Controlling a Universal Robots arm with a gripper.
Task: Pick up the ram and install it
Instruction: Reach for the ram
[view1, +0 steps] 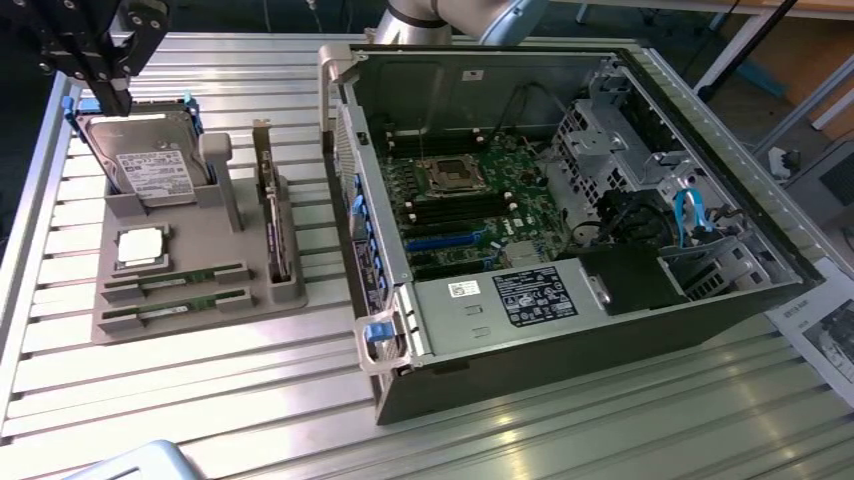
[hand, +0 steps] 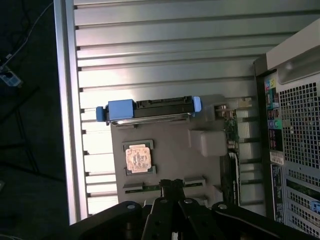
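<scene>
The pincer (view1: 112, 98) is seen pressed together and empty, high above the grey holder (view1: 200, 250), in which the ram (view1: 174, 281) is seated well below it, so a descent made unopened could jam the tips onto the stick or its twin (view1: 171, 312)

Bright light glares in pale streaks off the ribbed metal surface (view1: 174, 390); the open computer case (view1: 534, 300) is dim and shadowed inside.

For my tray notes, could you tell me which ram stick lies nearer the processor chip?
The ram stick directly beside the processor chip; the other stick lies one slot farther, at the edge of the tray.
</scene>
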